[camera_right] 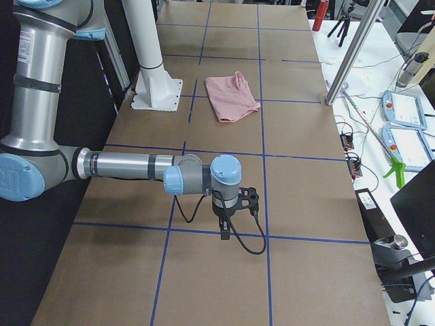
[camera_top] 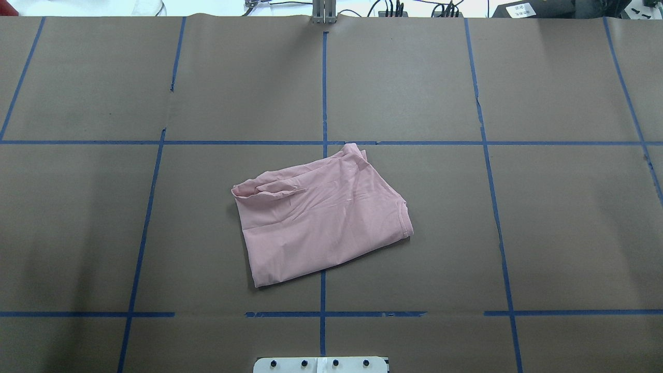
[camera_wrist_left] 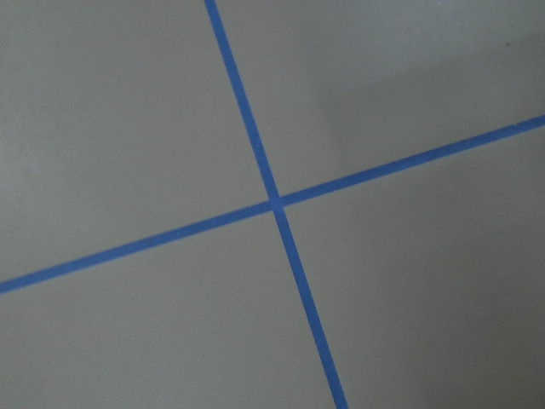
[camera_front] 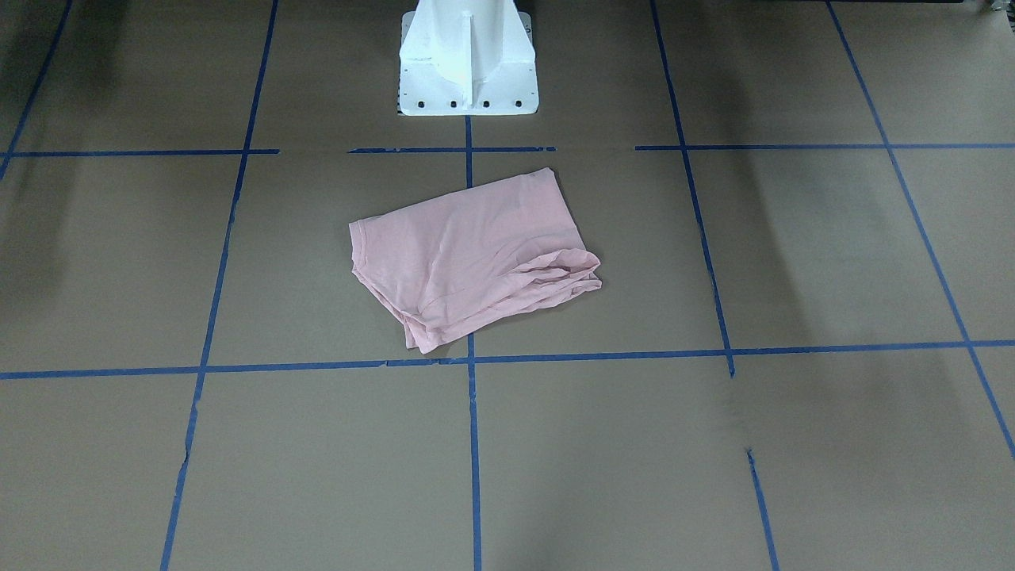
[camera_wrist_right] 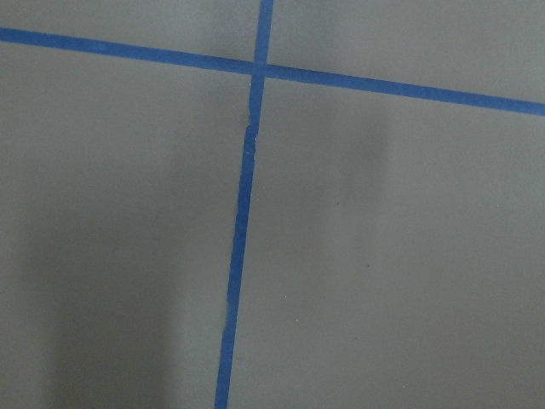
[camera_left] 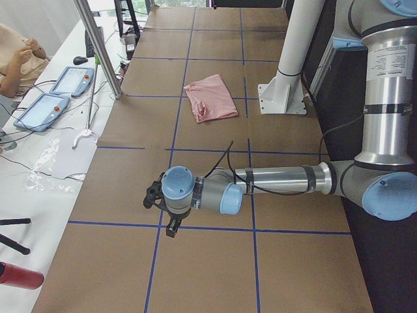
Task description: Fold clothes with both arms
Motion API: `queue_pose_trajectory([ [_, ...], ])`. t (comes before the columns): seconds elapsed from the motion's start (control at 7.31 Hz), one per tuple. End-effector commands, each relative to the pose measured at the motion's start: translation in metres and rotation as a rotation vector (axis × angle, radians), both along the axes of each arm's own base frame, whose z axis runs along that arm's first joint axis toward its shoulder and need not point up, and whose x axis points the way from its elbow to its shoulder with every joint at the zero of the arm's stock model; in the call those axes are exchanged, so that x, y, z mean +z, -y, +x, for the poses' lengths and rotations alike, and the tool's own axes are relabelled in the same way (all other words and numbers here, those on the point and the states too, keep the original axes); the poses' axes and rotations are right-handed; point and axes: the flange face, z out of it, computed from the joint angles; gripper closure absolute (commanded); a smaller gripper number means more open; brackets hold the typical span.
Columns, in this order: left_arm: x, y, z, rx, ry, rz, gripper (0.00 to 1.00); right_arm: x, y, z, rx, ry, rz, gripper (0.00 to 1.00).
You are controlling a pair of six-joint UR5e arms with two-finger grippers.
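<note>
Folded pink T-shirt (camera_top: 321,217) at the middle of the worktop (camera_top: 570,233), well apart from both claws.
Left arm (camera_left: 280,179) and right arm (camera_right: 129,165) reach out level and low; left claw (camera_left: 171,227) and right claw (camera_right: 223,229) (seen side-on only): clenched or released, cannot tell.

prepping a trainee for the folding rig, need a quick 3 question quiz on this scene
1. True or false: the T-shirt lies spread out flat with both sleeves showing.
2. What is touching the T-shirt? A) the left tool B) the right tool C) neither
3. Short answer: is any printed drawing visible on the T-shirt?

Key
1. False: it is folded into a compact bundle.
2. C: both tools are far from it.
3. No, only plain pink fabric shows.
</note>
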Motion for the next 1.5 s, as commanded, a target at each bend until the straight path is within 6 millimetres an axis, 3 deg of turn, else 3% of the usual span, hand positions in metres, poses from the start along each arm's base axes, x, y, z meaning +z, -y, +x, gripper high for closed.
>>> queue_pose_trajectory([
  [0.0, 0.007, -0.009, -0.006, -0.015, -0.008, -0.012, 0.00, 0.003, -0.005, 0.001, 0.001, -0.002, -0.009, 0.00],
  [1.37, 0.024, -0.026, -0.007, -0.018, 0.029, -0.043, 0.00, 0.010, -0.012, 0.001, 0.005, -0.009, -0.023, 0.00],
])
